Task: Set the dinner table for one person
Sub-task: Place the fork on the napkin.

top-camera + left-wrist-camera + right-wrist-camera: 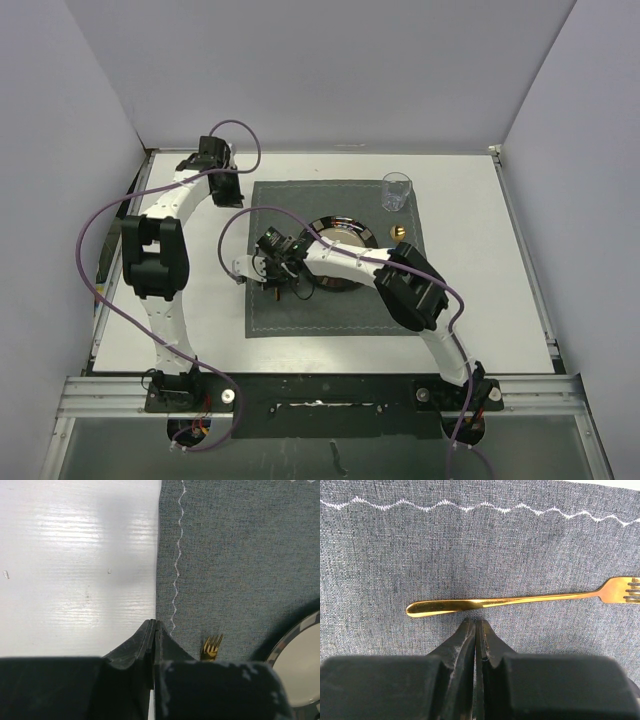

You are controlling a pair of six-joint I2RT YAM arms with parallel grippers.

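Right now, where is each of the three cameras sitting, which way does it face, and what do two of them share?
Top external: above and behind the bases, looking down on the large white tabletop, dark grey stitched cloth placemat, left arm and right arm.
Left wrist: looks down across the placemat's stitched edge; shut left gripper at bottom.
Right wrist: looks down at the slim gold metal fork; shut right gripper at bottom.
Shared: both wrist views show the fork on the placemat.

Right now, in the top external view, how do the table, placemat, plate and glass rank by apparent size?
Largest to smallest:
1. dinner table
2. placemat
3. plate
4. glass
The right arm hides part of the plate, but what shows clearly outsizes the glass.
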